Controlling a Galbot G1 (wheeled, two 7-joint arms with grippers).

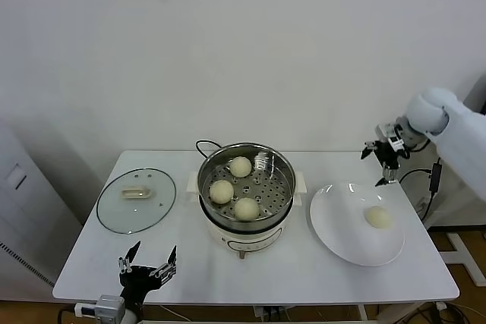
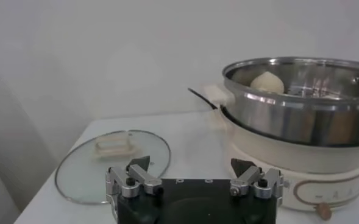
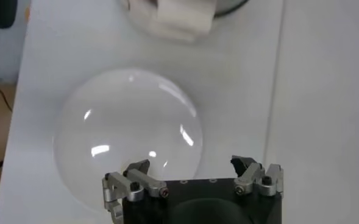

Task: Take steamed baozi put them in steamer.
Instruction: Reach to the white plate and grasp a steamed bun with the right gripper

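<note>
White counter [image 1: 319, 278] carrying the steamer [image 1: 246, 221] at its centre: a shiny steel pot with a perforated floor on a white electric base, its black cord [image 1: 203, 146] trailing toward the wall. Three steamed baozi lie inside the pot on the perforated floor: one toward the wall [image 1: 240, 166], one on the robot's left [image 1: 221, 191], and one nearest the robot [image 1: 246, 209]. A fourth baozi [image 1: 378, 218] rests on the white plate [image 1: 342, 237] to the right of the steamer, well apart from it. A round glass lid [image 1: 137, 199] lies flat on the counter to the left of the steamer.

The right gripper [image 1: 383, 165] hangs above the far rim of the plate, fingers spread wide and holding nothing; from its wrist camera the plate [image 3: 128, 137] appears below it. The left gripper [image 1: 147, 265] hovers above the near edge of the counter, jaws likewise wide and empty, facing the lid [image 2: 113, 164] and steamer [image 2: 301, 128].
</note>
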